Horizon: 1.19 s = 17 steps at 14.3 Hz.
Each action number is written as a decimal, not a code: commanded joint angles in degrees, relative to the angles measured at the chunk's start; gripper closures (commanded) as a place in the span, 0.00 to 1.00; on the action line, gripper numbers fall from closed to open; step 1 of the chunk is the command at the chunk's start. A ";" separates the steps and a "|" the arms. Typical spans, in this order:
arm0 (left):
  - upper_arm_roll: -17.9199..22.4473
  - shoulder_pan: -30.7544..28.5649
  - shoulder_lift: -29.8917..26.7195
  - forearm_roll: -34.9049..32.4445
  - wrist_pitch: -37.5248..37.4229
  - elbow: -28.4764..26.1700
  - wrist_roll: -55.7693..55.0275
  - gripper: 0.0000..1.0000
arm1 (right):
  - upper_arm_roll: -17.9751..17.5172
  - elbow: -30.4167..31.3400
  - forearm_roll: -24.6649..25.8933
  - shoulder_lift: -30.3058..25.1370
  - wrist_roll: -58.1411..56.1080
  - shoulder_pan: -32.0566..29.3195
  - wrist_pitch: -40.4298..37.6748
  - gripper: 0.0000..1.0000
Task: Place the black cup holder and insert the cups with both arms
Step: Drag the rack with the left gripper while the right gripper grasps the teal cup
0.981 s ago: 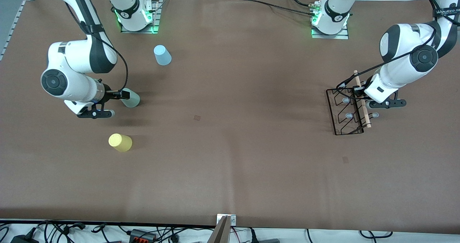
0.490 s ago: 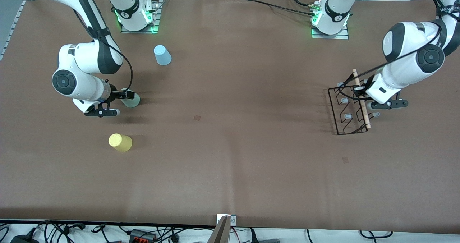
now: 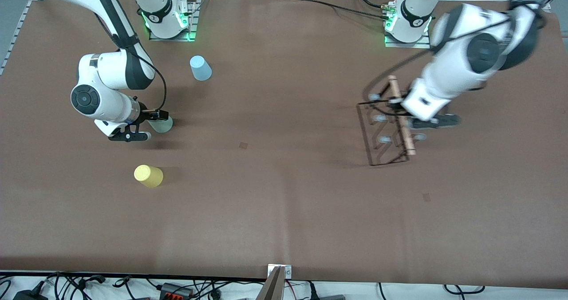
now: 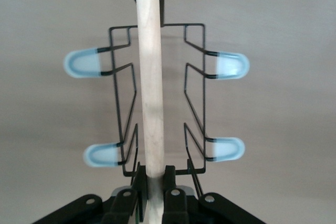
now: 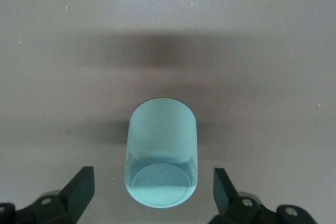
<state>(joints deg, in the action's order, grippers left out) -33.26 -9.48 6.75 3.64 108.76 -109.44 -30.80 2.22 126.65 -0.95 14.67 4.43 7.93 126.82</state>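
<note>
**Left gripper carries the rack; right gripper brackets the mint cup**

The left gripper (image 4: pixel 152 195) is clamped on the light wooden rod handle (image 4: pixel 149 82) of the thin black wire cup holder (image 3: pixel 384 129). In the front view the holder appears blurred and hangs over the brown table (image 3: pixel 284 202) toward the left arm's end, with a faint shadow on the surface beside it. In the left wrist view the rod runs straight out from between the closed fingers, and four pale grey-blue peg tips (image 4: pixel 84 62) project sideways from the wire frame, two on each side of the rod. The left arm (image 3: pixel 466 60) reaches down from its base to the handle.

The right gripper (image 5: pixel 152 192) is low at the table toward the right arm's end. Its fingers (image 5: pixel 79 187) stand wide apart, one on each side of the pale mint green plastic cup (image 5: pixel 161 153), with clear gaps between the pads and the cup wall. The cup is not gripped. It stands upside down on the table, flat base upward.

The light blue plastic cup (image 3: pixel 200 68) stands upside down farther from the front camera than the mint cup (image 3: pixel 163 123), near the right arm's base. The yellow plastic cup (image 3: pixel 148 175) stands upside down nearer to the front camera than the mint cup. All three cups are well apart from the holder.
</note>
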 commanded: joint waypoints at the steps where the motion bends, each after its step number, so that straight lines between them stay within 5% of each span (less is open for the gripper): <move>1: -5.85 2.79 4.92 0.31 -1.97 6.86 -10.21 0.99 | 0.06 2.20 -0.81 -1.22 -1.52 -0.10 2.12 0.00; 12: -5.77 18.97 14.77 -4.95 4.79 16.45 -22.72 0.99 | 0.15 2.20 -0.72 0.45 -2.66 -0.10 2.65 0.00; 14: -5.24 22.04 17.05 -6.97 6.81 18.28 -24.82 0.99 | 0.24 2.11 -0.72 0.80 -3.20 -0.19 2.65 0.13; 17: -5.33 23.19 21.27 -9.18 8.04 19.35 -25.54 0.99 | 0.24 1.76 -0.72 0.80 -3.20 -0.02 2.30 0.59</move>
<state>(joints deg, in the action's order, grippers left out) -38.94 12.22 24.34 -3.75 116.81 -93.69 -55.17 2.34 128.02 -0.95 15.54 2.74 7.91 128.31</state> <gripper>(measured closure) 0.846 0.225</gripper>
